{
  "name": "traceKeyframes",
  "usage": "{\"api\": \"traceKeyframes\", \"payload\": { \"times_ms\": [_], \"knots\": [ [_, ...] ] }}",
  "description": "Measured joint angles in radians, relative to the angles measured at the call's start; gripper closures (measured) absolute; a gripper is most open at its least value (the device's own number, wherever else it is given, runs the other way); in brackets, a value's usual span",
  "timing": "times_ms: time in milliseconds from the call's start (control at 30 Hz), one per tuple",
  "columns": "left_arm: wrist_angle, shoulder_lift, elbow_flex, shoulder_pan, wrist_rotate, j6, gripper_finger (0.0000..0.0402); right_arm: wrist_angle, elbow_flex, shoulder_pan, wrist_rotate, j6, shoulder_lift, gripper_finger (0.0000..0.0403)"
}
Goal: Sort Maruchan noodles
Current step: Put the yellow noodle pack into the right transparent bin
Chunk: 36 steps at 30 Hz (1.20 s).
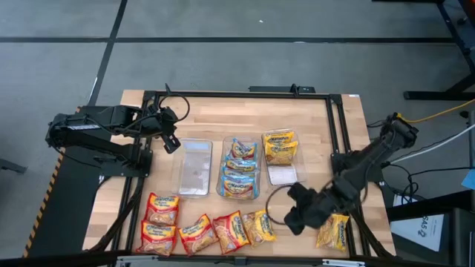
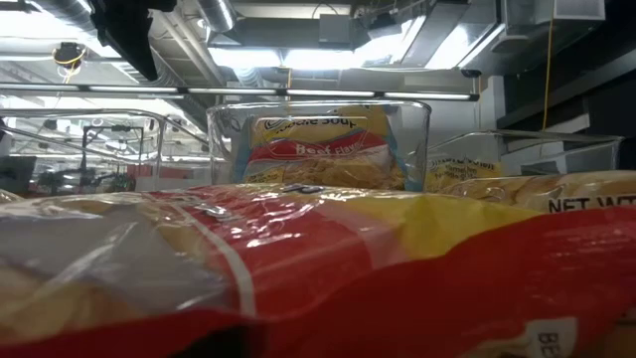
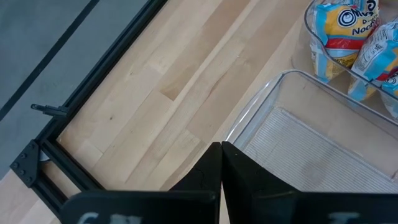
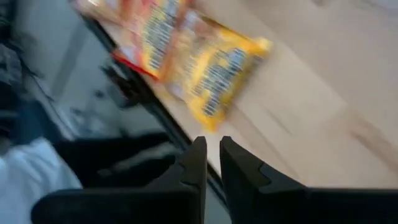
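Right gripper (image 1: 292,219), fingers slightly open and empty, sits between one yellow packet (image 1: 332,231) and five loose packets (image 1: 199,232) in a row. Left gripper (image 1: 172,144), closed, hovers beside the empty tub (image 1: 194,167); packets' long axes vary.

The table (image 1: 215,119) under my arms is pale wood, smooth, with a matt finish and visible grain. Its frame (image 1: 237,94) is black metal, matt. The three tubs (image 1: 194,169) are clear hard plastic, glossy; the empty one has a ribbed floor. The noodle packets (image 1: 230,230) are crinkly plastic film, shiny and catching glare. My left gripper (image 3: 221,177) and right gripper (image 4: 211,168) have matt black fingers.
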Motion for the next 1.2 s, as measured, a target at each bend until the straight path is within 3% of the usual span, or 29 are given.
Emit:
{"api": "traceKeyframes", "payload": {
  "times_ms": [100, 167, 433, 700, 900, 1200],
  "knots": [
    [0.0, 0.0, 0.0, 0.0, 0.0, 0.001, 0.0401, 0.169, -0.074, 0.04, 0.15, 0.031, 0.019, 0.0359],
    [0.0, 0.0, 0.0, 0.0, 0.0, 0.001, 0.0401, 0.251, -0.115, 0.048, 0.18, 0.037, 0.043, 0.0359],
    [0.0, 0.0, 0.0, 0.0, 0.053, -0.001, 0.0401, 0.363, -0.163, 0.046, 0.101, 0.147, 0.248, 0.0352],
    [-0.003, 0.0, 0.0, 0.0, 0.106, 0.003, 0.0401, 0.577, -0.159, 0.045, 0.081, 0.193, 0.432, 0.0266],
    [-0.003, 0.0, 0.0, 0.0, 0.106, 0.003, 0.0401, 0.576, -0.16, 0.045, 0.104, 0.229, 0.449, 0.0214],
    [-0.003, 0.0, 0.0, 0.0, 0.103, 0.003, 0.0401, 0.586, -0.161, 0.039, 0.105, 0.236, 0.449, 0.0224]
  ]
}}
